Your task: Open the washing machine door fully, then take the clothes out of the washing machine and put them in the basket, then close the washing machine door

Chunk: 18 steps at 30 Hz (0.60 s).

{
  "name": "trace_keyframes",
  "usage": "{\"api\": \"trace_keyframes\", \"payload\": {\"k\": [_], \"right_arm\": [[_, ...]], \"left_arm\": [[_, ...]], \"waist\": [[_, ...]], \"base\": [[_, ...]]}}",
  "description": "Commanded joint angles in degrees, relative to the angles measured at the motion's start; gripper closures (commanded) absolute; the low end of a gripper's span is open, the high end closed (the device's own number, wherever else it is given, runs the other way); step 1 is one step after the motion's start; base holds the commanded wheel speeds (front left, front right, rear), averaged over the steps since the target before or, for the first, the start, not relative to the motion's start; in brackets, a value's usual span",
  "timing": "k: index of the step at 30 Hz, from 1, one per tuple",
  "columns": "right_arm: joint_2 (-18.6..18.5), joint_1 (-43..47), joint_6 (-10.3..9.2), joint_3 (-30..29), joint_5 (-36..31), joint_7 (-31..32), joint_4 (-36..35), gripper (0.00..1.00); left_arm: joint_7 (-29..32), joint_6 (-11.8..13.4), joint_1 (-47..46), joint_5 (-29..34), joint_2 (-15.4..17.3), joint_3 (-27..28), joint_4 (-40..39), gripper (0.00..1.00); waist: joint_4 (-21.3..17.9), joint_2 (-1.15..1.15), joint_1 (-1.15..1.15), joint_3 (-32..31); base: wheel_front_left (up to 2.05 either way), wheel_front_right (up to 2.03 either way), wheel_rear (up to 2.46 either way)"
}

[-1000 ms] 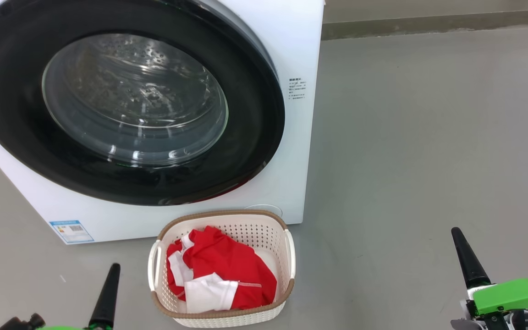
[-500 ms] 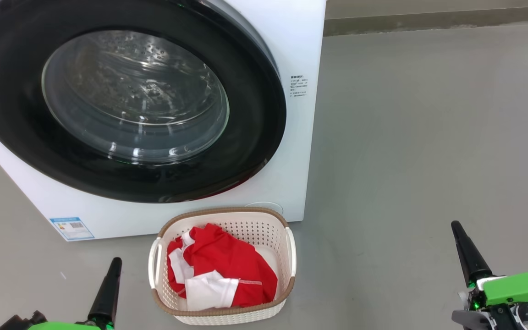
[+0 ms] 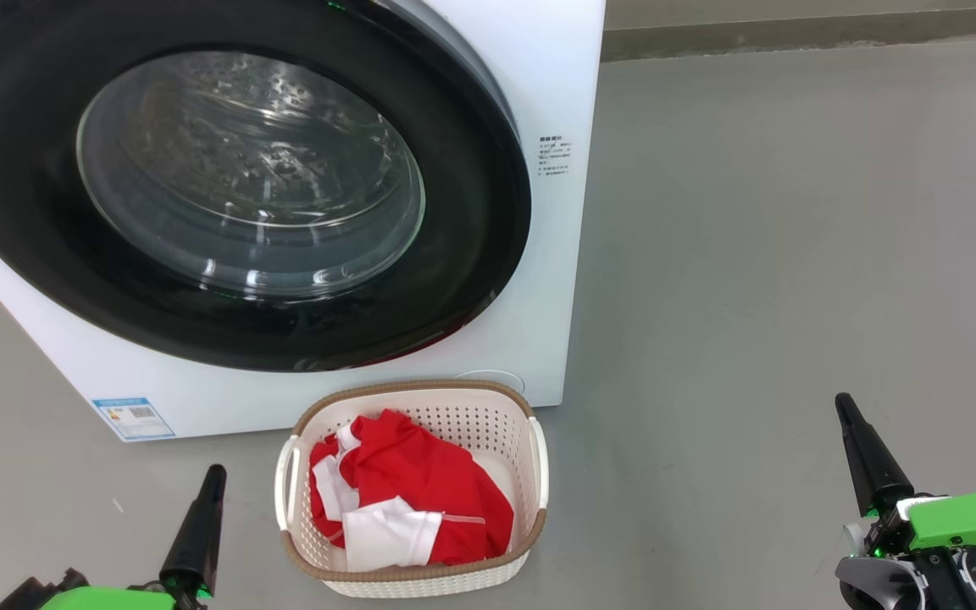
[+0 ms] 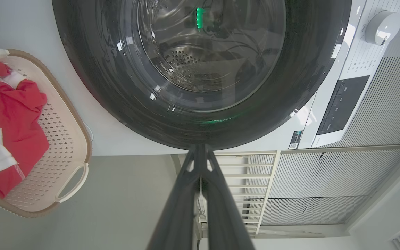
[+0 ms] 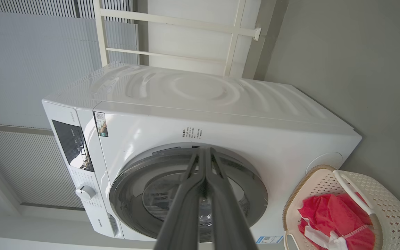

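floor (image 3: 751,296) open right of basket (image 3: 471,424); left tool (image 3: 213,479) and right tool (image 3: 845,413) closed, empty.

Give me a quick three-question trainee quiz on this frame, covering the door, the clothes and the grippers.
1. True or false: the washing machine door is shut.
2. Where do the clothes lie? A in the drum; B in the basket; C on the floor.
3. Fill in: the left gripper and the right gripper are both empty and ____.
Key: 1 true; 2 B; 3 shut.
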Motion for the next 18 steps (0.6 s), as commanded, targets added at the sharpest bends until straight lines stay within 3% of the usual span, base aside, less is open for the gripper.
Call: {"api": "trace_keyframes", "payload": {"k": [1,18], "right_arm": [[-0.9,-2.4,-0.04,1.0,0.2,0.3,-1.4,1.00],[-0.9,-2.4,-0.04,1.0,0.2,0.3,-1.4,1.00]], "left_arm": [[0.3,-0.4,-2.2,-0.4,0.6,2.0,-1.2,1.00],[0.3,-0.4,-2.2,-0.4,0.6,2.0,-1.2,1.00]], "waist": [[0.0,0.00,0.00,0.0],[0.0,0.00,0.00,0.0]], "base": [[0.00,0.00,0.00],[0.00,0.00,0.00]]}}
